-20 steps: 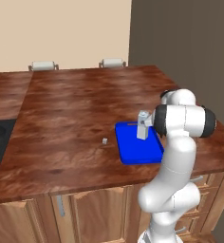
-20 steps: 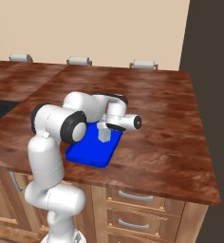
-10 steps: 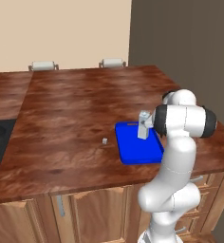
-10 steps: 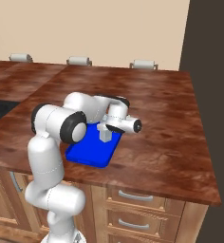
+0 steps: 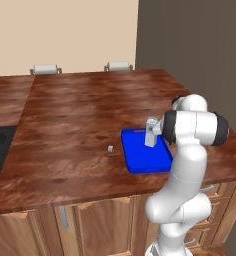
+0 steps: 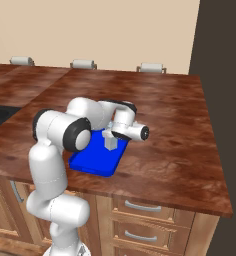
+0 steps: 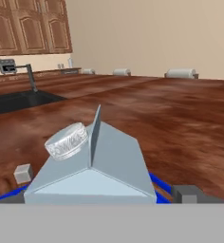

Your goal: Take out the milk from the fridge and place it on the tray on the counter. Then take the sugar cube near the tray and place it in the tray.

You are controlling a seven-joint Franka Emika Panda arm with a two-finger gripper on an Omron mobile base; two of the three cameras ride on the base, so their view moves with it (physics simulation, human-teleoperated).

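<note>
The milk [image 5: 151, 133] is seen upright on the tray [image 5: 140, 162], directly before the hand [image 6: 111, 137]; whether it is clamped cannot be told. The sugar cube [image 5: 110, 148] lies on the bench [image 5: 80, 115] beside.

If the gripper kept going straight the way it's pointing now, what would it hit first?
The milk: its gabled top sits right ahead of the gripper in the hand view, over the tray. Whether the fingers already touch it is unclear.
</note>
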